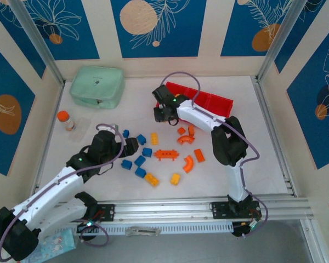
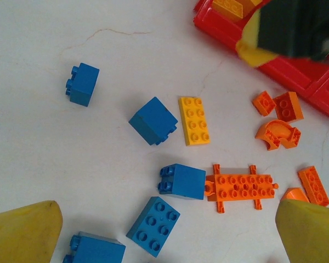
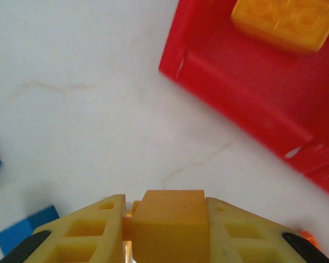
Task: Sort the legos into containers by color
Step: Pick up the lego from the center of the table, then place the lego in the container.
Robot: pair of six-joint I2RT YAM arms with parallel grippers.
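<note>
The step in hand is, I judge, the carrying of one yellow brick to the tray. The right gripper [image 1: 161, 114] is closed on a yellow brick [image 3: 169, 219]. In the right wrist view the brick sits squarely between the two fingers, above the table [image 3: 88, 109] and just beside the near corner of the tray [image 3: 230, 87]. In that end compartment lies a second yellow piece [image 3: 279, 22], so this seems to be the place for yellow. Whether the other two compartments hold anything I cannot tell, because the arm covers part of the tray in the top view.

The next move calls for bringing the gripper over the wall until the brick is well inside the compartment, and only then letting the fingers part. Released too soon, the brick could hit the rim and fall outside.

The left gripper [image 2: 172, 233] stands open and holds nothing. It hangs over the blue bricks [image 2: 153, 120], with the orange bricks [image 2: 241, 189] to one side. Most bricks lie loose on the table, so the sorting is, in my judgement, near its beginning.
</note>
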